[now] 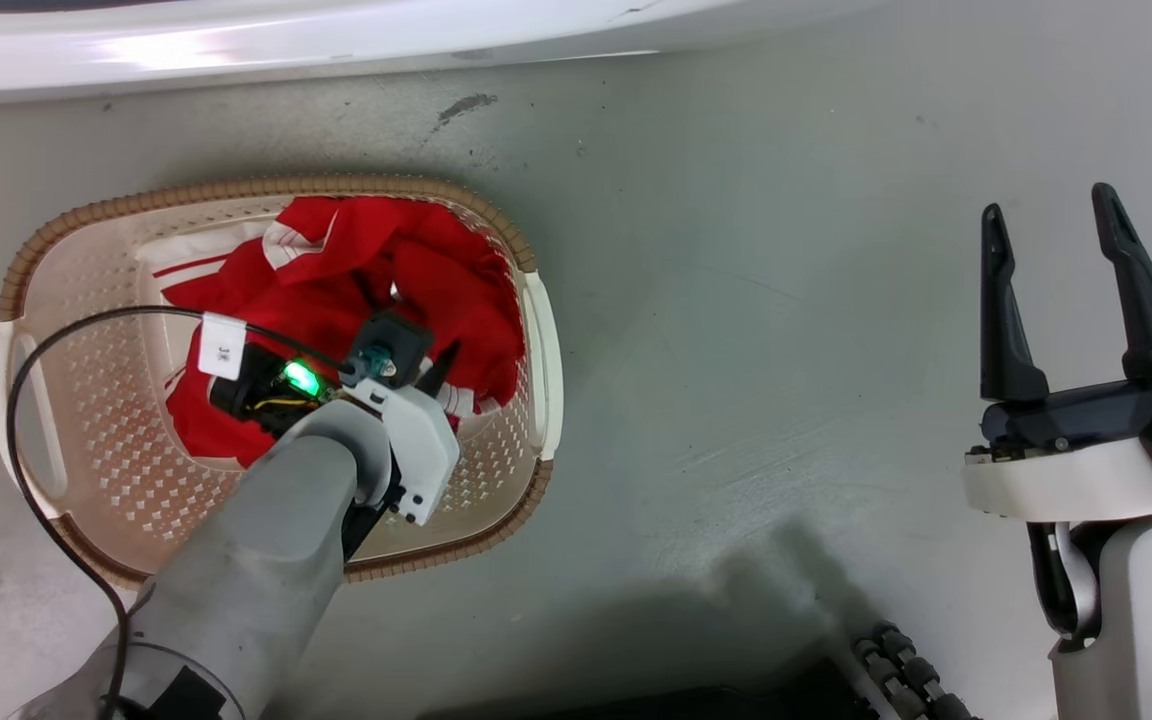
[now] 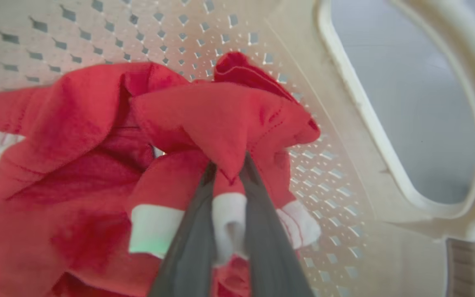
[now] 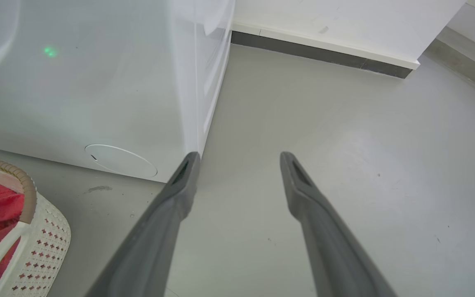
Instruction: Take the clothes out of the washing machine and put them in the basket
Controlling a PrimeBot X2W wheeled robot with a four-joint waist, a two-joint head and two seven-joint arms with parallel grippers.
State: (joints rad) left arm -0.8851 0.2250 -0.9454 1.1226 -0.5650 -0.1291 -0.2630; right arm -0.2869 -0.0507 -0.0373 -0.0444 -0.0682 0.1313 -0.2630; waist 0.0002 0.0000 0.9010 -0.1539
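Observation:
The clothes (image 1: 366, 270) are a bright red heap with white trim lying inside the basket (image 1: 86, 300), which stands on the floor just in front of the washing machine (image 1: 236, 50). My left gripper (image 1: 436, 368) reaches down into the basket. In the left wrist view this left gripper (image 2: 229, 165) is shut on a fold of the red clothes (image 2: 221, 119) and a white cuff, close to the basket's perforated wall (image 2: 336, 181). Off to the right, above bare floor, my right gripper (image 1: 1050, 205) stands open and holds nothing. The right wrist view shows that gripper (image 3: 239, 156) near the machine's corner (image 3: 97, 95).
Grey floor (image 1: 756, 320) spreads between the basket and my right arm. A black cable (image 1: 26, 400) loops from my left wrist over the basket's left side. The robot's dark base (image 1: 896, 660) sits at the bottom. A wall with a dark skirting (image 3: 324, 53) runs behind the machine.

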